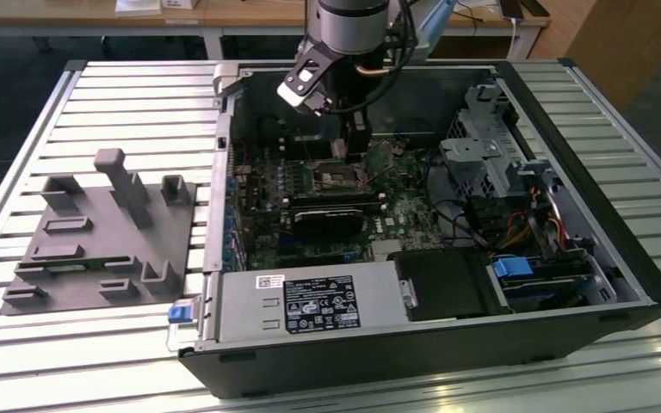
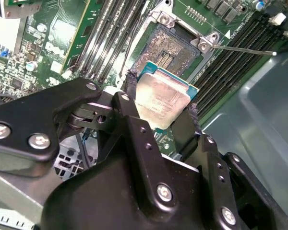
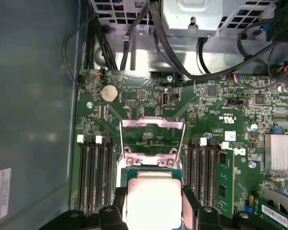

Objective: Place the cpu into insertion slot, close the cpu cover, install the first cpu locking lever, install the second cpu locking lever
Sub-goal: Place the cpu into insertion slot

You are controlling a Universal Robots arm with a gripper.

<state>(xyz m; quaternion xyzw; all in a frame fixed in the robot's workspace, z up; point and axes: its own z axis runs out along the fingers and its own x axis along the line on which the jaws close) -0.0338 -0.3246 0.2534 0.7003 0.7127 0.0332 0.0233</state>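
- Black gripper (image 2: 161,96) linkage sits closest to us in the second wrist view. Its two fingers (image 2: 137,129) are closed partway and pinch the cpu (image 2: 164,101) by opposite edges, silvery top facing us.
- Just beyond the fingertips lies the insertion slot (image 2: 170,48), bare and dark inside its metal rim. We judge that the chip hovers over the slot's near edge, not yet seated.
- Past the slot from the tool, in the first wrist view, the cpu cover (image 3: 152,123) stands tipped up, leaving the socket open.
- One thin locking lever (image 2: 240,49) juts out beside the slot, unlatched as far as we can tell.
- Seen from the exterior view, the gripper (image 1: 357,142) reaches down inside the computer case (image 1: 423,357), over the green motherboard (image 1: 268,185).
- We judge the first step underway. Seating the chip, closing the cover and latching both levers remain.
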